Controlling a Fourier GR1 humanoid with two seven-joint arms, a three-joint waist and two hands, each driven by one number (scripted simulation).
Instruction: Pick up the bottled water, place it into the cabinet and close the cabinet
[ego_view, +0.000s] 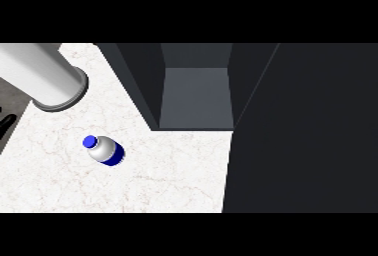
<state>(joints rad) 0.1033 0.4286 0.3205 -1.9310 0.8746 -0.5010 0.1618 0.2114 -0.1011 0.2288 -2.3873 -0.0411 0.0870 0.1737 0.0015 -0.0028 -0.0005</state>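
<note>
A bottled water (105, 150) with a blue cap stands on the white marbled desk (170, 175), left of the open dark cabinet (196, 95). A grey cylinder stands at upper left; only the black fingers of a robot hand show at the left edge, so its state cannot be told.

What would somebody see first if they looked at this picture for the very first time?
Probably the little water bottle with its bright blue cap, on the pale marble counter, left of the middle. Next, the dark cabinet standing open at the top middle, with its big door filling the right side. A thick grey cylinder stands in the top left corner; black fingers of a robot hand show at the left edge.
</note>
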